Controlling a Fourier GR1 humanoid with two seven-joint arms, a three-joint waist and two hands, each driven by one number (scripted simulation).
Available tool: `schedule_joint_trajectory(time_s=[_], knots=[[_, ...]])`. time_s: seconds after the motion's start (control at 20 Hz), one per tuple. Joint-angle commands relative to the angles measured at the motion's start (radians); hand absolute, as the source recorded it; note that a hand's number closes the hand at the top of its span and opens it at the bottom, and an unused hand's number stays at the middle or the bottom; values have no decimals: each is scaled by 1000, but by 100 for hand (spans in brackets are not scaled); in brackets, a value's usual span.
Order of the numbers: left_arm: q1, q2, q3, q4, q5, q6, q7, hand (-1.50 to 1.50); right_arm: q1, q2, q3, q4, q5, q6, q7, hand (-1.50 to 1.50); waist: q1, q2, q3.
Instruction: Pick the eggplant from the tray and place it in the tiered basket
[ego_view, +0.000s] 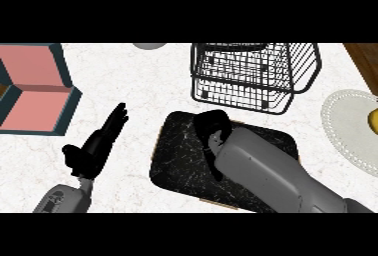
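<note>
marble counter (133, 155), right hand (210, 125) over tray (177, 165)

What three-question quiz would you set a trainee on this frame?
1. True or false: the right hand hangs over the basket.
2. What lies at the counter's right edge? A) a pan B) a plate C) a kettle
3. Fill in: the left hand, fingers straight, shows to the ____ of the tray.

Key:
1. False: it is over the tray, and the basket stands beyond it.
2. B
3. left
</note>
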Motion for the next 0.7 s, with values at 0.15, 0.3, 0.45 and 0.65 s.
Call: schedule_joint_trajectory(time_s=[0.15, 0.3, 0.45, 0.65], knots=[[30, -27, 2, -105, -44, 35, 78, 0, 138, -22, -20, -55, 101, 32, 27, -150, 1, -2, 0], [18, -38, 39, 21, -51, -36, -21, 0, 102, -12, -82, -8, 128, 109, -18, -150, 0, 1, 0], [75, -22, 50, -95, -69, -21, 36, 0, 165, 11, -86, -10, 216, 63, -64, -150, 3, 0, 0], [83, -85, 9, -134, -107, 4, 88, 0, 162, 43, -113, 112, 300, 10, -178, -150, 7, 1, 0]])
